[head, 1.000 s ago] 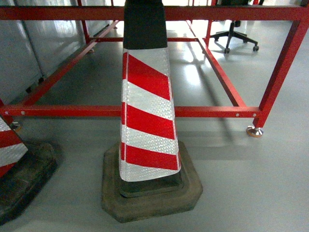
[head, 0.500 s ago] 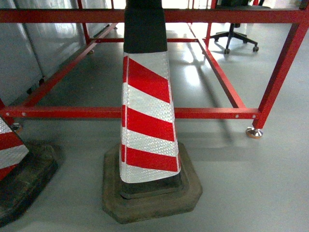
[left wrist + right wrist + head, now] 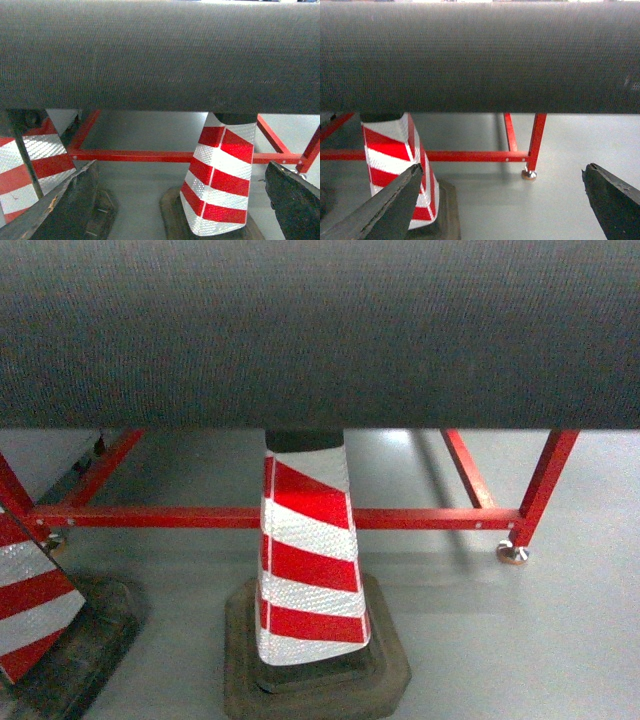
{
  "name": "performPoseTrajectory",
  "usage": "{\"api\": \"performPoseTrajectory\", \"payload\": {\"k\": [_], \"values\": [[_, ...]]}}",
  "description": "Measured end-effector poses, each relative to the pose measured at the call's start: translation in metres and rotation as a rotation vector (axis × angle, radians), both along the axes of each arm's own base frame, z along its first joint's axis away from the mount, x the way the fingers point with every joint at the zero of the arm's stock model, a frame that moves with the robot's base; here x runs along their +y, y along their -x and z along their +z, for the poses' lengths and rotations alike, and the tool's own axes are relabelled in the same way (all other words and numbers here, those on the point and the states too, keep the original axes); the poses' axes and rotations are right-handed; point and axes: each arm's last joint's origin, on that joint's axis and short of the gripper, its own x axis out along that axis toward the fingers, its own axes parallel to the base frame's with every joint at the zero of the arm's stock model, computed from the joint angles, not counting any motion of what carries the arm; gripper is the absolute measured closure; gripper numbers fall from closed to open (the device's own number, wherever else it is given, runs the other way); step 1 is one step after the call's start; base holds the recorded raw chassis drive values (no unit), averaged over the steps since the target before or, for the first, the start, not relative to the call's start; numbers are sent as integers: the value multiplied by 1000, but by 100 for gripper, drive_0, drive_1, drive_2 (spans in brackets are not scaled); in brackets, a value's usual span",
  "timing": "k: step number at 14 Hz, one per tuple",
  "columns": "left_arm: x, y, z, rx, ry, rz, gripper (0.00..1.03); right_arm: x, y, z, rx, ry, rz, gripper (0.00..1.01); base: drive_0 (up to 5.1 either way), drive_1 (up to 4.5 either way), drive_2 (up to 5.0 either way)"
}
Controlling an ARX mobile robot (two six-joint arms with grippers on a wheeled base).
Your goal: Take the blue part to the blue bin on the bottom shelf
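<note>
My view: dark textured band (image 3: 320, 330) fills 12 o'clock; red-white striped traffic cone (image 3: 308, 580) at 6, red metal frame (image 3: 400, 518) behind. Both jaws wide apart, holding nothing.

There are no words or numbers to read here, only red and white stripes on the cone (image 3: 308, 570).

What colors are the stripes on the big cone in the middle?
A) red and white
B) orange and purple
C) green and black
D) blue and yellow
A: the cone on its dark base in front of the red frame has slanted red and white stripes.
</note>
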Motion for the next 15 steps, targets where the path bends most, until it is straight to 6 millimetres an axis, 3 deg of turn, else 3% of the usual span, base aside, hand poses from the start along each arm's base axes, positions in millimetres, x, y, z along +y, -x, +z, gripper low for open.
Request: {"api": "performPoseTrajectory", "payload": {"k": [15], "values": [[0, 0, 0, 0, 0, 1, 5, 0, 0, 0, 0, 3, 2, 3, 0, 0, 0]]}}
